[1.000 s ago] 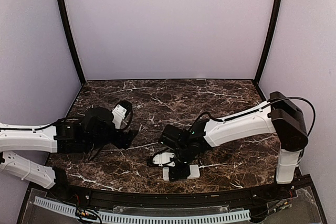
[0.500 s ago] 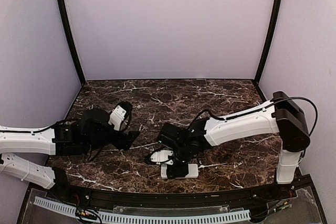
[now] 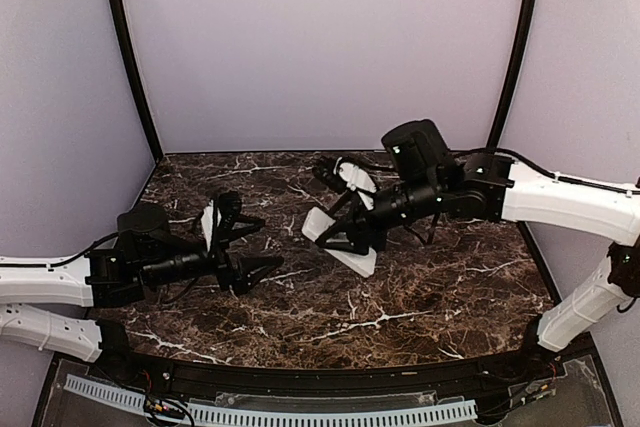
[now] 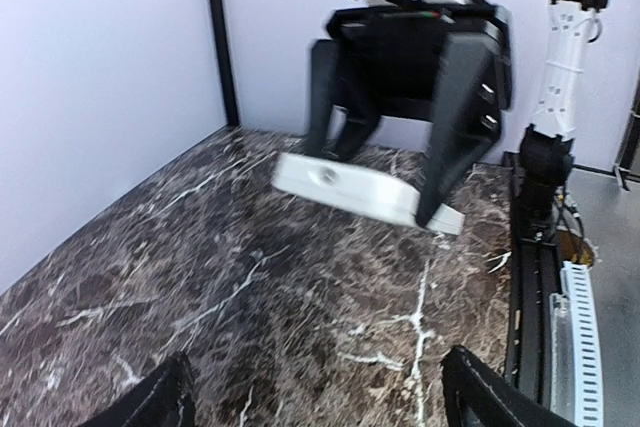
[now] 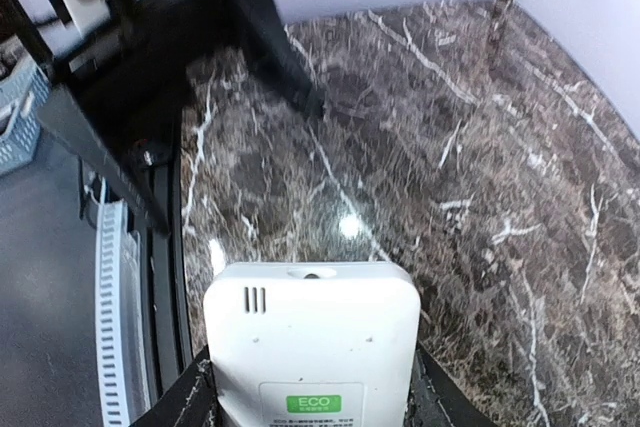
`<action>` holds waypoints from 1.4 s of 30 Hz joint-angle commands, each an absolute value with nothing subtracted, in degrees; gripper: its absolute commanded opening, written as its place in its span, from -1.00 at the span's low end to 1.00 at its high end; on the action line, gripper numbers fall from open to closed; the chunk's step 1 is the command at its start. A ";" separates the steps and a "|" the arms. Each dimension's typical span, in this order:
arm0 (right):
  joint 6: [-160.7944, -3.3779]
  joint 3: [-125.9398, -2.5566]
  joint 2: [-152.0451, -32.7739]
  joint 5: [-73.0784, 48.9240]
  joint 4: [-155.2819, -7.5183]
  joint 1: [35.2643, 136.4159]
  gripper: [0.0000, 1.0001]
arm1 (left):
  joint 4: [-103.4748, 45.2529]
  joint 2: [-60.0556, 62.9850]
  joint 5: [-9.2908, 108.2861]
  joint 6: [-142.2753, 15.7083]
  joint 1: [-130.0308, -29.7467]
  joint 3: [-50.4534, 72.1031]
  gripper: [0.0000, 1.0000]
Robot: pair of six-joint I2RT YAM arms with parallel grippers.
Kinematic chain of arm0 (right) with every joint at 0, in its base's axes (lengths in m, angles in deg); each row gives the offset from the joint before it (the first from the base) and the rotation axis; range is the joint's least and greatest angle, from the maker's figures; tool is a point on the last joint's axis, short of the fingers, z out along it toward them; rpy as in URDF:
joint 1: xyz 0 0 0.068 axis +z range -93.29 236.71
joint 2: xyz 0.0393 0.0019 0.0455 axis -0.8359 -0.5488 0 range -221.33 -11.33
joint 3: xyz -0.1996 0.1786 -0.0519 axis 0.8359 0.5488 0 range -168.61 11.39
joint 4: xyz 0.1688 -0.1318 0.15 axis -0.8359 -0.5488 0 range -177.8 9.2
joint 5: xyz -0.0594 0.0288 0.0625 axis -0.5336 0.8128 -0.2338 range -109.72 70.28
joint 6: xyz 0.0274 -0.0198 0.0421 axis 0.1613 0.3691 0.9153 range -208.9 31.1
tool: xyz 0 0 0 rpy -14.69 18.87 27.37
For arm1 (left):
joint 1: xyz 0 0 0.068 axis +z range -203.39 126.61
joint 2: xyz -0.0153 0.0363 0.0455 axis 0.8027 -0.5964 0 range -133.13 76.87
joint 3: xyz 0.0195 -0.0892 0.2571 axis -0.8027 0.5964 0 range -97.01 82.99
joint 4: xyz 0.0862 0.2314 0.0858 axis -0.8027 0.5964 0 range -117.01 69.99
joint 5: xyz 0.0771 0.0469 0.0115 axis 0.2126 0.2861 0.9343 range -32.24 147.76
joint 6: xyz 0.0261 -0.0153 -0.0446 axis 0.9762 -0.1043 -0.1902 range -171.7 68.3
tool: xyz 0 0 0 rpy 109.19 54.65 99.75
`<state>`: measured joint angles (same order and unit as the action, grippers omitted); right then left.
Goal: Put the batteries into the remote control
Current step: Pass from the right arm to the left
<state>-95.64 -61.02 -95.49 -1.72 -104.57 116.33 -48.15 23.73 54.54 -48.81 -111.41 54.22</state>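
The right gripper has its fingers clamped on the remote control, one on each long edge. The handset is tilted in the air, clear of the marble table, with the green ECO label on its back between the fingers. The left gripper has its fingers wide apart with nothing between them, and the handset hangs beyond their tips. No batteries show in any view. The handset looks light, rigid and smooth, so a loose pinch could let it slip or twist. The long side edges near its middle seem the safest hold.
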 commanded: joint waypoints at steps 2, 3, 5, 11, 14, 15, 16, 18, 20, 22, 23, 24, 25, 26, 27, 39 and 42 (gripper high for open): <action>-88.94 -61.14 -89.90 10.01 -93.32 113.53 -0.47 | -59.52 19.70 39.47 -46.65 -111.16 51.33 0.81; -87.74 -61.76 -89.52 11.06 -92.64 113.39 -0.47 | -60.43 18.02 37.37 -47.47 -111.10 50.33 0.89; -86.10 -62.93 -89.10 12.43 -91.38 113.27 -0.48 | -60.89 15.04 32.24 -49.74 -110.54 46.94 0.97; -84.07 -64.54 -88.02 13.16 -90.06 113.23 -0.52 | -65.61 8.86 25.87 -57.80 -108.91 40.42 0.98; -82.82 -63.36 -87.02 13.24 -87.89 113.19 -0.52 | -67.62 7.38 26.04 -59.46 -108.54 39.51 0.98; -82.31 -62.80 -86.70 13.24 -87.05 113.18 -0.53 | -67.81 6.41 26.04 -59.85 -108.51 38.75 0.98; -81.81 -62.41 -86.51 13.12 -86.22 113.22 -0.53 | -67.89 5.96 25.83 -60.64 -108.50 38.37 0.98; -81.07 -61.61 -86.10 12.81 -84.99 113.20 -0.53 | -69.05 4.38 25.21 -62.07 -108.50 37.77 0.98; -80.47 -60.97 -85.80 12.82 -83.80 113.18 -0.54 | -71.08 3.50 25.64 -63.58 -108.50 37.65 0.98; -79.98 -60.49 -85.58 12.53 -82.71 113.20 -0.55 | -72.66 2.75 26.88 -64.80 -108.50 37.39 0.98; -79.80 -60.29 -85.57 12.13 -82.47 113.22 -0.55 | -72.86 2.54 27.20 -65.06 -108.50 37.14 0.97; -79.64 -60.13 -85.65 11.84 -82.29 113.17 -0.56 | -73.38 2.17 27.44 -65.55 -108.50 37.04 0.95; -79.45 -59.96 -85.68 11.68 -82.07 113.20 -0.56 | -73.71 1.95 27.40 -65.79 -108.50 36.90 0.94; -79.29 -59.71 -85.58 11.58 -81.65 113.19 -0.56 | -74.54 1.49 27.25 -66.45 -108.52 36.87 0.92; -79.12 -59.45 -85.51 11.46 -81.17 113.18 -0.56 | -74.99 1.17 26.93 -66.94 -108.51 36.79 0.90; -77.71 -57.58 -85.37 10.45 -78.43 113.19 -0.57 | -79.22 -3.80 24.88 -72.66 -108.54 34.92 0.64; -77.70 -57.22 -85.25 10.34 -78.35 113.18 -0.57 | -79.23 -3.54 24.60 -72.29 -108.50 35.19 0.50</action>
